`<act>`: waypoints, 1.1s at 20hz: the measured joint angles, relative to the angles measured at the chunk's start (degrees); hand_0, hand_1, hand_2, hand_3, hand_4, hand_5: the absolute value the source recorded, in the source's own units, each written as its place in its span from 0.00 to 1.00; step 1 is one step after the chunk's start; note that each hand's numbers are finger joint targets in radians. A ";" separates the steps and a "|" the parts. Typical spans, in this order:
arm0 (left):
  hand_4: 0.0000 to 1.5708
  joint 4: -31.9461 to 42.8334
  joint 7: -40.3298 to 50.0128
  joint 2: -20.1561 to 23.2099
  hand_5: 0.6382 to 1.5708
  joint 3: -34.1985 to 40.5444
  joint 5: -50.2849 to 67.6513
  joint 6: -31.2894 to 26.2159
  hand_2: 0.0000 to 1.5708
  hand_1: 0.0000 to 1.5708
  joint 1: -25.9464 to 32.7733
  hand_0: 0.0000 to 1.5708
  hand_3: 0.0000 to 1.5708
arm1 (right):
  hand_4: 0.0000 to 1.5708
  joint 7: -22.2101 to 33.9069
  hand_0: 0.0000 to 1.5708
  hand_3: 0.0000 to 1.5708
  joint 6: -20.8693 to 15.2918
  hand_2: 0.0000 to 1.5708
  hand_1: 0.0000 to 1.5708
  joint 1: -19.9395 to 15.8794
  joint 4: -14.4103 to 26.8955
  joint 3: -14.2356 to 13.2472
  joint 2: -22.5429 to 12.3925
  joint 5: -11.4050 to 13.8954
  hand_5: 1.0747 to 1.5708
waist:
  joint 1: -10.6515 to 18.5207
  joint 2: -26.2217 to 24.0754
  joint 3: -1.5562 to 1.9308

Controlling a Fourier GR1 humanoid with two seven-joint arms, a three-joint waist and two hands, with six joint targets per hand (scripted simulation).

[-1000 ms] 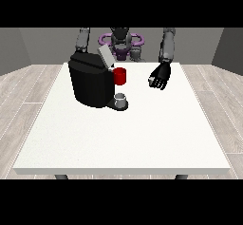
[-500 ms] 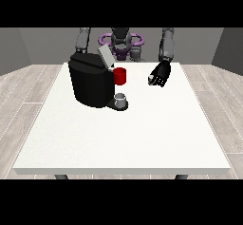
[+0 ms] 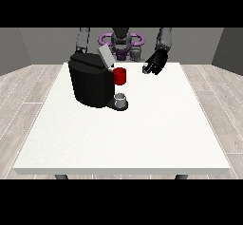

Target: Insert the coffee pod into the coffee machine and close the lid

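The black coffee machine (image 3: 91, 84) stands on the left half of the white table (image 3: 142, 134), its grey lid (image 3: 105, 56) tilted up and open. A red thing at the machine (image 3: 120, 76) sits at its front. On the machine's base lies a small grey thing (image 3: 121, 99); I cannot tell whether it is the pod. The hand at the view's right (image 3: 155, 62) hovers above the table's far edge, right of the machine, with its fingers closed on a small grey-white thing. At the view's left, the forearm (image 3: 83, 40) drops behind the machine, which hides its hand.
Another small grey thing (image 3: 136, 53) shows by the robot's waist at the table's far edge. The robot's torso with a purple ring (image 3: 121, 40) stands behind the table. Grey floorboards surround the table.
The hand at the view's right has risen and drawn back towards the robot, a little to the left. The machine, its lid and the grey things outside the hand have not moved.
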 measured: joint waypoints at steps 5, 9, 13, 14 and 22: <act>0.38 -1.89 2.71 -0.18 1.00 1.14 1.21 -6.26 0.86 0.85 -5.32 0.85 0.84 | 0.00 -0.09 0.00 0.00 -0.31 0.00 0.00 -0.16 1.86 0.55 0.53 0.69 1.00 | -0.69 -1.57 0.00; 0.38 -2.64 3.60 0.77 1.00 2.58 1.73 -9.64 0.86 0.85 -7.96 0.85 0.84 | 0.00 0.26 0.00 0.00 0.21 0.00 0.00 -0.90 1.46 1.02 0.55 0.82 1.00 | -1.49 -1.88 0.01; 0.33 -2.52 3.84 1.76 1.00 4.32 2.10 -10.89 0.89 0.88 -11.00 0.88 0.88 | 0.00 1.29 0.00 0.00 0.41 0.00 0.00 -1.91 -0.25 2.15 1.13 1.13 1.00 | -3.42 -1.33 -0.01; 0.33 -2.28 4.11 1.89 1.00 5.34 2.91 -11.56 0.77 0.63 -11.83 0.63 0.87 | 0.00 1.45 0.00 0.00 0.61 0.00 0.00 -1.83 -0.79 2.51 1.36 1.13 1.00 | -3.95 -1.52 -0.01; 0.30 -0.06 8.16 3.92 1.00 10.66 5.26 -13.61 0.81 0.77 -20.39 0.77 0.80 | 0.00 0.09 0.00 0.00 1.22 0.00 0.00 -3.82 -4.40 3.65 1.84 0.38 1.00 | -8.01 1.81 0.00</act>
